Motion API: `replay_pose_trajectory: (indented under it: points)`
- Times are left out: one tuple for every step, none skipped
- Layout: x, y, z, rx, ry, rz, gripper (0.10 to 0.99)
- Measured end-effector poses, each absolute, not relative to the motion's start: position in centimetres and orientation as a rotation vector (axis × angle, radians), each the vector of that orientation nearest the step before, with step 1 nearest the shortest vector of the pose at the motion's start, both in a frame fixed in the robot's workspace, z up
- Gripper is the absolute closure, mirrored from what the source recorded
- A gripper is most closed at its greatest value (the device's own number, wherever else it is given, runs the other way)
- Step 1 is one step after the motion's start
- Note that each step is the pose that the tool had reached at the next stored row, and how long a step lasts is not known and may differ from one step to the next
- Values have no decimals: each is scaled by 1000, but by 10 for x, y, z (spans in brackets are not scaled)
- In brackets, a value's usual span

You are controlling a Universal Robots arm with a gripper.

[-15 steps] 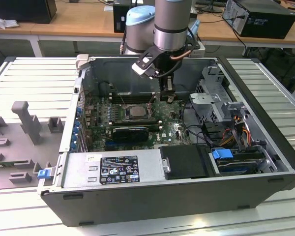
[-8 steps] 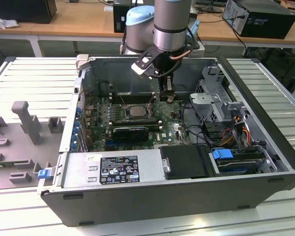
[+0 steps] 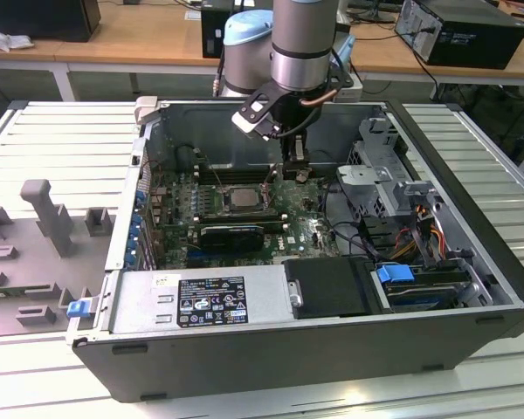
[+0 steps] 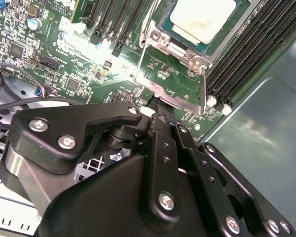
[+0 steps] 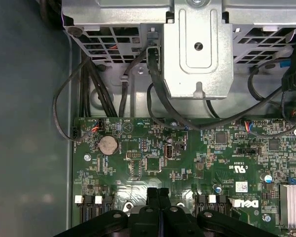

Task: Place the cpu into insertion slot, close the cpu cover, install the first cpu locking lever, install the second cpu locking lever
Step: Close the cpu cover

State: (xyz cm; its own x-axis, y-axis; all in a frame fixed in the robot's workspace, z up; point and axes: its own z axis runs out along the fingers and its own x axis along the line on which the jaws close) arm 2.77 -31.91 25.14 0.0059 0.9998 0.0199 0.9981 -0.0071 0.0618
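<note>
We see one claw [image 5: 158,193]. In the first wrist view its two black fingers are pressed together, with no gap that we can make out between them. In the second wrist view the claw [image 4: 157,108] has its tips right at the nearest edge of the cpu cover [image 4: 180,100]. They seem to touch that edge, though we cannot tell whether any metal is nipped between them.

There is one cover, a thin silver frame, and it is swung open: through its square window we see green board, not the chip. Just beyond the cover, on the side away from the claw, lies the one cpu [image 4: 202,19]. It sits pale top up, flat and uncovered, in the one insertion slot [image 4: 226,37]. Long black memory slots [image 4: 246,54] run in two banks, one on each side of the slot; we cannot count the single slots with certainty.

Under the claw spreads the green motherboard [image 5: 212,158], with one round coin cell [image 5: 108,144] a little way out from the tips. Farther off stands one silver drive cage [image 5: 197,49], with black cables looping past it.

In the exterior view the claw [image 3: 294,166] reaches down into one open computer case [image 3: 332,340]. The cpu [image 3: 242,197] lies near the claw, toward the exterior view's left of it. The case rests on a ribbed desk [image 3: 61,131].
</note>
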Motion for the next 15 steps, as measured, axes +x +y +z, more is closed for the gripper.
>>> replay_pose_trajectory:
  points:
    - [27, -319, 251, 2207, 2192, 90, 980]
    - [27, -319, 251, 2206, 2192, 90, 980]
    - [27, -319, 251, 2206, 2192, 90, 980]
    - [27, -319, 251, 2206, 2192, 90, 980]
    - [27, -319, 251, 2207, 2192, 90, 980]
    - [27, -319, 251, 2207, 2192, 90, 980]
    - [26, -319, 251, 2207, 2192, 90, 980]
    - [26, -319, 251, 2206, 2192, 90, 980]
    - [26, -319, 251, 2206, 2192, 90, 980]
    - [26, -319, 251, 2207, 2192, 90, 980]
    - [26, -319, 251, 2207, 2192, 90, 980]
    - [25, -319, 251, 2207, 2192, 90, 980]
    - [25, -319, 251, 2207, 2192, 90, 980]
    - [25, -319, 251, 2207, 2192, 90, 980]
    - [24, -319, 251, 2207, 2192, 90, 980]
